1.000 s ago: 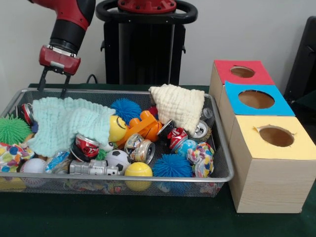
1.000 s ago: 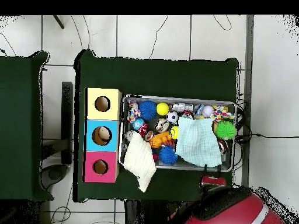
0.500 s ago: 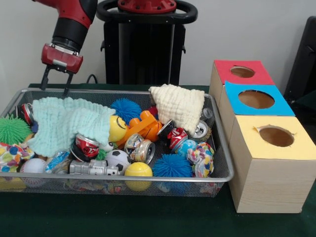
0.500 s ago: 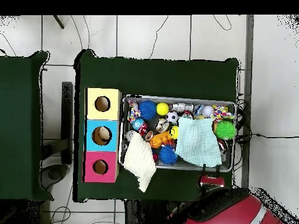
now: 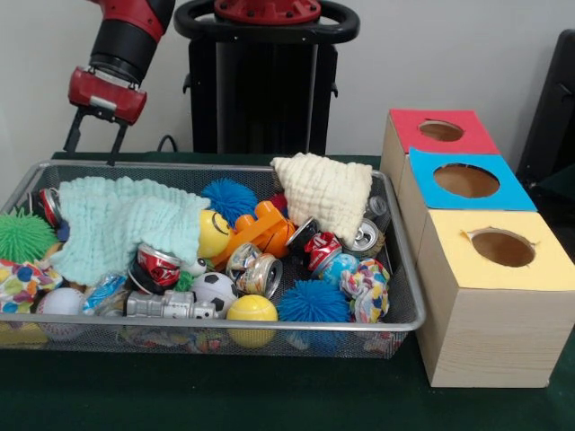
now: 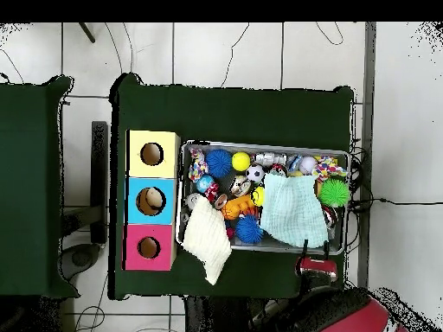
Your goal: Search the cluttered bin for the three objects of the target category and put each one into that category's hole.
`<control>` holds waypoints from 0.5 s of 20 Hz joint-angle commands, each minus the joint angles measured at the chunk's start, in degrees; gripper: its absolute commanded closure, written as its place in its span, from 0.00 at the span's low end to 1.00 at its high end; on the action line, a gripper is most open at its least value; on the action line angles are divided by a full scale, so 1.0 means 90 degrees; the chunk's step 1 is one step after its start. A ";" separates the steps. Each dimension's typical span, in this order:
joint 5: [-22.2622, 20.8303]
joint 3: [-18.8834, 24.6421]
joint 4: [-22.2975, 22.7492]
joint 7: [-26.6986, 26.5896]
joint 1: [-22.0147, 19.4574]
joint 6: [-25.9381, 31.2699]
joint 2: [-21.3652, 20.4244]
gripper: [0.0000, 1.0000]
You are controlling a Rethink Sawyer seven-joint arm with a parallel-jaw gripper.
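Note:
A wire mesh bin [image 5: 401, 262] holds mixed clutter. A mint cloth [image 5: 117, 220] covers its left part and a cream cloth [image 5: 328, 193] drapes over the back right rim. Crushed cans lie among the toys: a red one [image 5: 159, 267], a silver one [image 5: 260, 271] and another [image 5: 364, 235] by the cream cloth. Balls include a soccer ball [image 5: 214, 287], a yellow ball [image 5: 252, 310] and blue spiky balls [image 5: 313, 301]. My gripper [image 5: 92, 148] hangs open and empty above the bin's back left corner. In the overhead view the gripper [image 6: 316, 264] sits just outside the bin [image 6: 260, 144].
Three wooden boxes stand right of the bin, each with a round hole: red top [image 5: 440, 132], blue top [image 5: 465, 180], yellow top [image 5: 501, 247]. A green spiky ball [image 5: 22, 235] rests at the bin's left end. An orange toy [image 5: 265, 229] lies mid-bin.
My gripper has risen and drawn back a little from the bin's back left corner, still open and empty. Nothing in the bin has moved.

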 commanded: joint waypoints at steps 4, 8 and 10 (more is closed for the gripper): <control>0.0256 0.0592 -0.0600 0.0806 -0.0020 -0.0245 0.0103 0.00; 0.0231 0.0745 -0.0867 0.0863 -0.0188 -0.0385 0.0316 0.00; 0.0165 0.0885 -0.1010 0.1004 -0.0340 -0.0458 0.0449 0.00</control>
